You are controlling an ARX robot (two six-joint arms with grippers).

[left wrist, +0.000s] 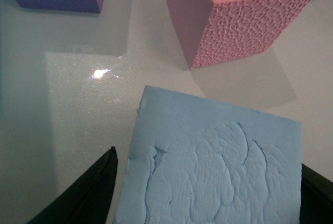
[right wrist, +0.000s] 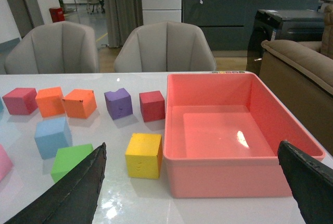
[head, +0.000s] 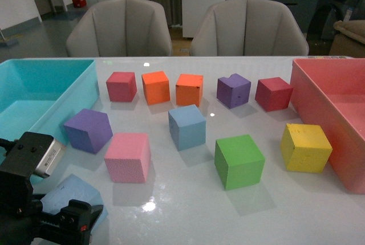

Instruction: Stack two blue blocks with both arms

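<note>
Left gripper [left wrist: 208,161] straddled one blue block [left wrist: 218,182] in the lower part of the left wrist frame, with a finger close against each side. It was still closing and had not yet gripped the block. In the front view this block lay at lower left, near the pink block [head: 128,156]. The second blue block [head: 187,126] sat at centre frame, untouched. Right gripper [right wrist: 191,153] stood wide open, holding nothing, facing the pink bin [right wrist: 223,182].

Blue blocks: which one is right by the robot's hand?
The blue block at the table's near left, between the fingers of the left gripper. The other blue block stands alone mid-table, no gripper near it.
</note>
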